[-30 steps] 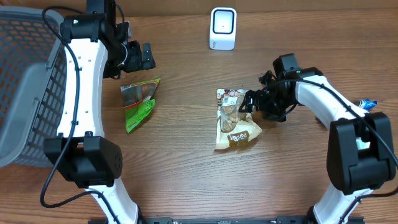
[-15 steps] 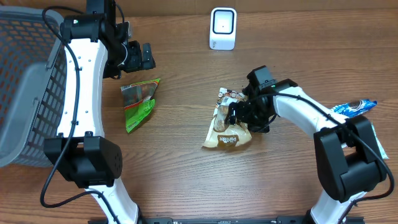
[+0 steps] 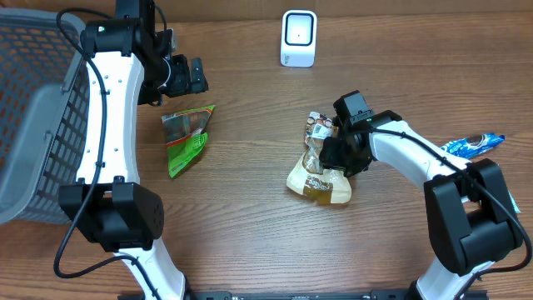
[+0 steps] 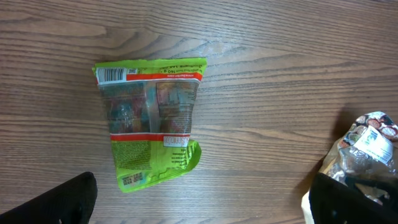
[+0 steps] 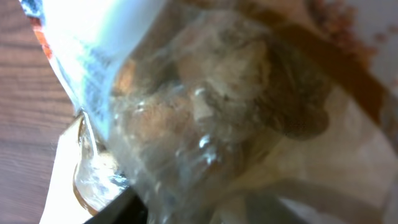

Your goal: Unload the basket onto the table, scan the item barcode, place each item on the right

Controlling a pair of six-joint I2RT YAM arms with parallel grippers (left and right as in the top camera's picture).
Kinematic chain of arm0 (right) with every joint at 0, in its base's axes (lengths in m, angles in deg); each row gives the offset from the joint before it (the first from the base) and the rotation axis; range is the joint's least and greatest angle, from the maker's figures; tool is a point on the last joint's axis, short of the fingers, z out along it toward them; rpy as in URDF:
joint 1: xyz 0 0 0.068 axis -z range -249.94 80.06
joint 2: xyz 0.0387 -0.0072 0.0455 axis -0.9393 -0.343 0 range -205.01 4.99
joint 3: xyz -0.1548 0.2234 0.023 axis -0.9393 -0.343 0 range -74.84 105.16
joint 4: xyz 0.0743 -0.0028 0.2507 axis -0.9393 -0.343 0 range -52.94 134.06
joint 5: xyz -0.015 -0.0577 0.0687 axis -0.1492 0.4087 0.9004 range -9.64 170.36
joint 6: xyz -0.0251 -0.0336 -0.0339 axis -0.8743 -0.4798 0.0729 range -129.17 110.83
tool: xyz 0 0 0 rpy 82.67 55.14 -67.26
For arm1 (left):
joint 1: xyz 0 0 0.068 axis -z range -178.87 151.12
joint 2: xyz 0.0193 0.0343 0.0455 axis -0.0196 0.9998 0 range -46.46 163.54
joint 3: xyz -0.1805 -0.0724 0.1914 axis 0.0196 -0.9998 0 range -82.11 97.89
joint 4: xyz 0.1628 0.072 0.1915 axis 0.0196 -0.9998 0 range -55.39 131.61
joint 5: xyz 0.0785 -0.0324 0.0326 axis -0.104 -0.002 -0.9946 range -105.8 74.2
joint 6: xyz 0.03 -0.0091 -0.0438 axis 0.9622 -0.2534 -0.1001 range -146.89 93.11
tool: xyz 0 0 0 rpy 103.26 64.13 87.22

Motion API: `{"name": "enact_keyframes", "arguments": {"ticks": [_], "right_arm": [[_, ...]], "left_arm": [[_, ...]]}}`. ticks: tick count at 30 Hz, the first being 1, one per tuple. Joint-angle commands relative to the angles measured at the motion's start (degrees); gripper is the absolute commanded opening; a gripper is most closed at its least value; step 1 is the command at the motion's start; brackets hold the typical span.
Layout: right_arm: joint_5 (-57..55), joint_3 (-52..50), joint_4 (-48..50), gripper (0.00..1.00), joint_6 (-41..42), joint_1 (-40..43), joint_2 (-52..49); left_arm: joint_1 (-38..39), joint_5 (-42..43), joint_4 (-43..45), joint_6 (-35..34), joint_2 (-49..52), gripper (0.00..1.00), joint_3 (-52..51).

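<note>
Snack bag [image 3: 318, 173]: mid-table, crinkly clear film over a cream base, bunched against your right gripper [image 3: 340, 152] | right jaws: bag crowds between them, you cannot tell if clamped | left gripper [image 3: 191, 75]: jaws wide apart, near the flat green pouch [image 4: 152, 124]

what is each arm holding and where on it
The right jaws are around the clear snack bag's middle, but you cannot tell if they are clamped on it; the left jaws stand open, holding nothing.

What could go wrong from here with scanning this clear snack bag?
The right gripper meets the snack bag at its bunched middle, so the slick film might slip out when lifted. The crumpled, shiny wrapper might also hide its barcode from the scanner.
</note>
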Motion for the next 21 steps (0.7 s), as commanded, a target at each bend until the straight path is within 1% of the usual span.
{"name": "enact_keyframes", "arguments": {"ticks": [1, 2, 3, 4, 5, 7, 9, 11, 12, 13, 15, 17, 21], "right_arm": [[-0.26, 3.17, -1.09, 0.55, -21.2, 0.13, -0.02], [-0.55, 3.91, -1.66, 0.6, -24.55, -0.2, -0.02], [-0.83, 4.76, -2.29, 0.68, -27.23, -0.52, -0.02], [-1.49, 6.19, -3.17, 0.74, -28.26, -0.81, -0.02], [-2.25, 7.61, -4.04, 0.79, -28.17, -0.9, -0.02], [-2.93, 11.78, -6.71, 0.84, -26.67, -0.85, -0.02], [-2.95, 17.0, -10.73, 0.86, -22.47, 0.17, -0.02], [-2.93, 21.99, -16.37, 0.89, -16.37, 1.9, -0.02], [-2.99, 23.71, -19.37, 0.89, -12.44, 2.95, -0.02], [-2.91, 24.59, -22.03, 0.91, -6.71, 4.22, -0.02], [-1.36, 23.78, -26.18, 1.0, 3.78, 7.06, -0.04], [0.83, 21.07, -25.88, 1.0, 3.93, 8.15, -0.04], [6.91, 12.83, -20.59, 1.0, -0.46, 8.13, -0.04]], "left_arm": [[0.42, 0.48, 0.07, 0.5, 0.39, 1.0, -0.2], [0.42, 0.48, 0.07, 0.5, 0.39, 1.0, -0.2], [0.42, 0.48, 0.07, 0.5, 0.39, 1.0, -0.2], [0.42, 0.48, 0.07, 0.5, 0.39, 1.0, -0.2], [0.42, 0.48, 0.07, 0.5, 0.39, 1.0, -0.2], [0.42, 0.48, 0.07, 0.5, 0.39, 1.0, -0.2], [0.44, 0.48, 0.07, 0.5, 0.39, 1.0, -0.2], [0.42, 0.48, 0.07, 0.5, 0.39, 1.0, -0.2], [0.42, 0.48, 0.07, 0.5, 0.39, 1.0, -0.2], [0.42, 0.48, 0.07, 0.5, 0.39, 1.0, -0.2], [0.42, 0.48, 0.07, 0.5, 0.39, 1.0, -0.2], [0.42, 0.48, 0.07, 0.5, 0.39, 1.0, -0.2], [0.42, 0.48, 0.07, 0.5, 0.39, 1.0, -0.2]]}}
